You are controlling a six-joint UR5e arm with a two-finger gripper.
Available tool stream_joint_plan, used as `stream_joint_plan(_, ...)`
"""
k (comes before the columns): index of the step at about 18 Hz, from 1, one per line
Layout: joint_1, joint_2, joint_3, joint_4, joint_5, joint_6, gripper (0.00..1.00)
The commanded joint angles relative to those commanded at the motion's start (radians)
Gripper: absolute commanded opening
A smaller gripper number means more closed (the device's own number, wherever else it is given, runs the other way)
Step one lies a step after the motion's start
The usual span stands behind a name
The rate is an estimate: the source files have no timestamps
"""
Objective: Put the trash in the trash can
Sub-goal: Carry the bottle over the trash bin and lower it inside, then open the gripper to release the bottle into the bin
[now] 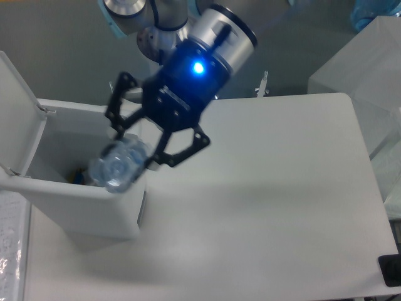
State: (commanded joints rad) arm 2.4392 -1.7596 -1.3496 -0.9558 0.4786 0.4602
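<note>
The gripper (135, 147) has its jaws clamped on the clear bottle (118, 165), right above the open trash can (81, 200). The bottle looks light, thin and slippery. Holding its middle seems safest.

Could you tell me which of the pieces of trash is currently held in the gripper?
The clear plastic bottle, clamped in the gripper over the open trash can. The other trash lies inside the can, mostly hidden.
</note>
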Motion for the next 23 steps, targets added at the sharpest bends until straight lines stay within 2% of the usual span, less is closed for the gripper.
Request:
stream_joint_plan(2, -0.026, 0.026, -0.061, 0.06, 0.002, -0.005, 0.4)
stream_joint_plan(4, -0.043, 0.045, -0.111, 0.084, 0.003, 0.002, 0.41)
stream_joint_plan(5, -0.051, 0.046, -0.137, 0.103, 0.003, 0.005, 0.45)
stream_joint_plan(6, -0.052, 0.046, -0.149, 0.118, 0.005, 0.008, 0.52)
stream_joint_plan(7, -0.052, 0.046, -0.158, 0.127, 0.005, 0.011, 0.67)
stream_joint_plan(8, -0.052, 0.046, -0.167, 0.13, 0.005, 0.017, 0.92)
stream_joint_plan(9, -0.052, 0.046, -0.174, 0.131, 0.005, 0.023, 1.0)
stream_joint_plan(15, -0.039, 0.042, -0.181, 0.131, 0.006, 0.067, 1.0)
stream_joint_plan(19, 0.033, 0.031, -0.19, 0.131, 0.008, 0.104, 1.0)
stream_joint_plan(23, 0.133, -0.018, -0.187, 0.131, 0.008, 0.158, 1.0)
